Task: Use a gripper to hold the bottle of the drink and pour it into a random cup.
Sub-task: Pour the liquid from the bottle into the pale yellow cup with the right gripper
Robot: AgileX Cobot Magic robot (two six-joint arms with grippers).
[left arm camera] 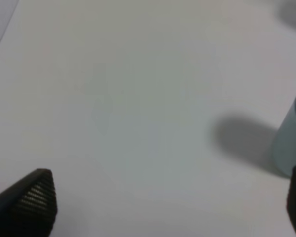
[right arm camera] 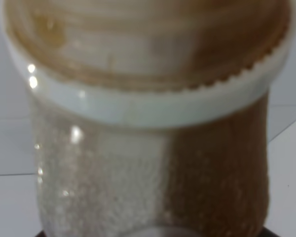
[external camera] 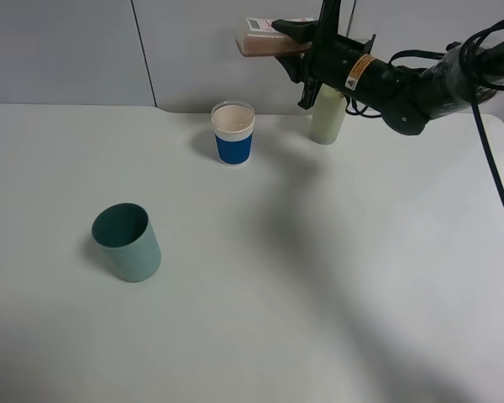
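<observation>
My right gripper (external camera: 296, 38) is shut on the bottle of the drink (external camera: 263, 38) and holds it high above the table's back edge. The bottle lies about on its side with its mouth pointing left. In the exterior view it is above and a little right of a blue-and-white cup (external camera: 233, 134). In the right wrist view the bottle (right arm camera: 148, 148) fills the frame, with a beige rim and brown liquid. A teal cup (external camera: 128, 242) stands at the front left. My left gripper (left arm camera: 167, 207) is open and empty over bare table, with the teal cup (left arm camera: 291, 143) beside it.
A pale cream cup (external camera: 328, 117) stands at the back, right under the right arm's wrist. The white table (external camera: 319, 277) meets a grey wall at the back. Black cables (external camera: 496, 168) hang along the right side.
</observation>
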